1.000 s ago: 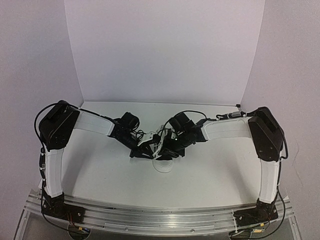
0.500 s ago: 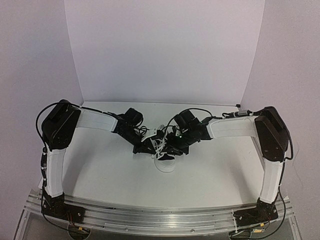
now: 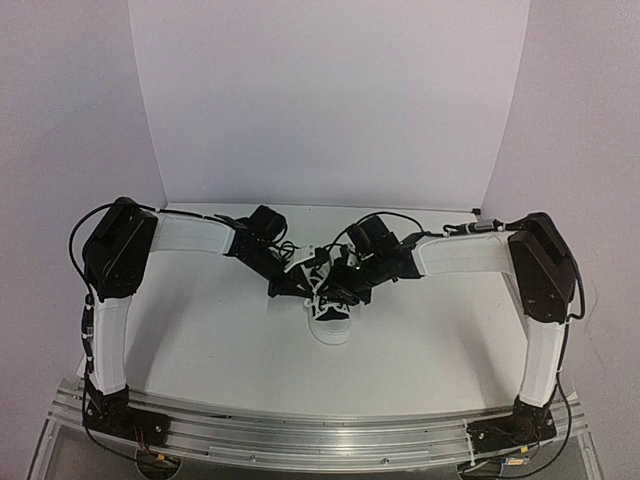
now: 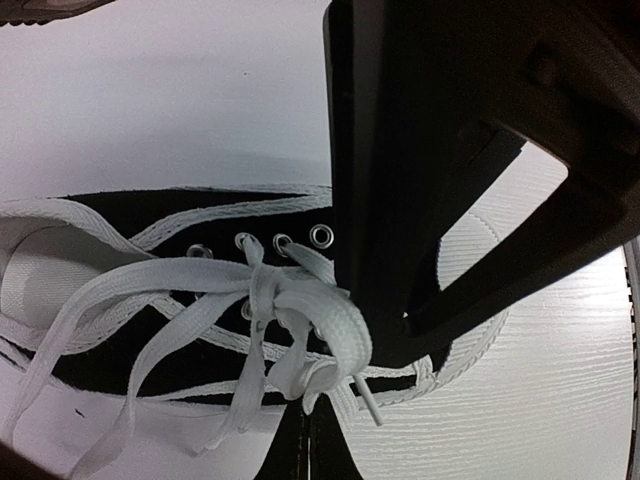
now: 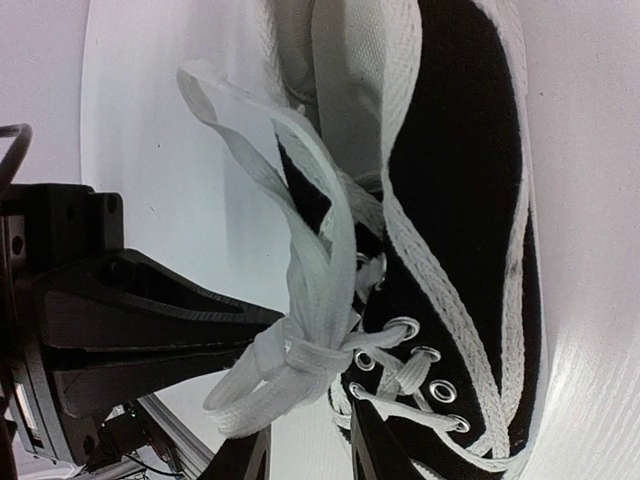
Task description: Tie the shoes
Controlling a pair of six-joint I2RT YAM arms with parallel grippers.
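The sneaker (image 5: pixel 470 200) is matt black woven cloth edged with white tape; its laces (image 5: pixel 315 270) are flat white woven cloth. The eyelets (image 4: pixel 321 235) are shiny metal. The table (image 4: pixel 560 400) looks white and finely grained, perhaps laminate.

The white tabletop (image 3: pixel 430 350) is carrying the black sneaker (image 5: pixel 460 150), which is resting near its middle with white laces (image 5: pixel 295 358) bunching above the eyelets.

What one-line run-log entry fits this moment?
stage: knotting | left jaws: shut on laces | right jaws: apart, beside laces | sneaker: bow still loose
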